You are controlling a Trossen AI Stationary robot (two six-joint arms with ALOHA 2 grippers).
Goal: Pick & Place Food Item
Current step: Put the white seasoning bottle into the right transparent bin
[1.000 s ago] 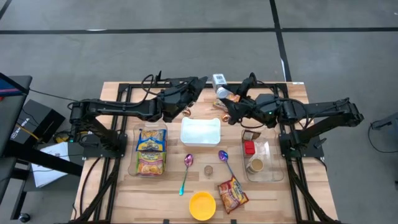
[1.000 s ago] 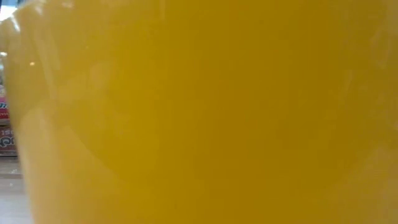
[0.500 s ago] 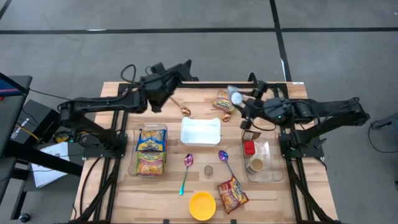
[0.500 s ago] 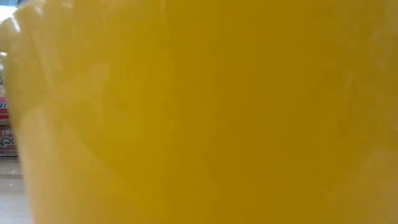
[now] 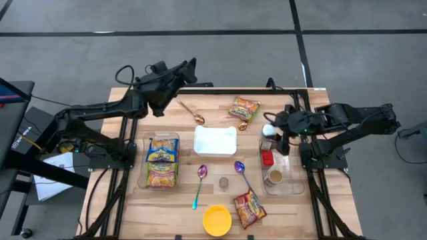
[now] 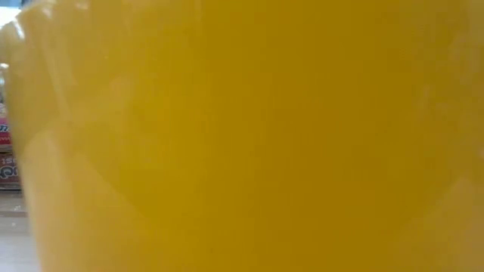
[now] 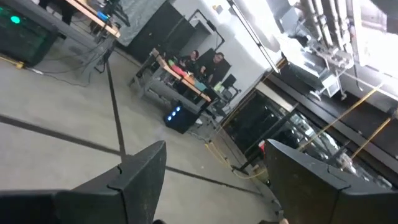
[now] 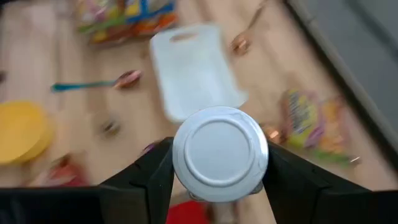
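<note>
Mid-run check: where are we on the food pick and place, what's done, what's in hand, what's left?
Done: nothing I can confirm as placed. In hand: the right gripper is shut on a white-capped jar, above the clear tray on the table's right. The left gripper is open and empty, raised at the far left. Left: setting the jar down; two snack packets lie loose.

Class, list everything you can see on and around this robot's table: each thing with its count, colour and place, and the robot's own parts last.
white tray: 1, white, table centre
snack packets: 2, orange-red, one far centre-right, one near edge
noodle packs: 2, yellow-blue, in clear bin, left
spoons: 4; teal-handled and blue-handled near centre, two copper by the tray's far side
yellow bowl: 1, near edge
clear bin: 1, right, holding a red item and a cup
jar: 1, white lid, in right gripper
people: two, at a far desk
left gripper: open, raised
right gripper: shut on jar
</note>
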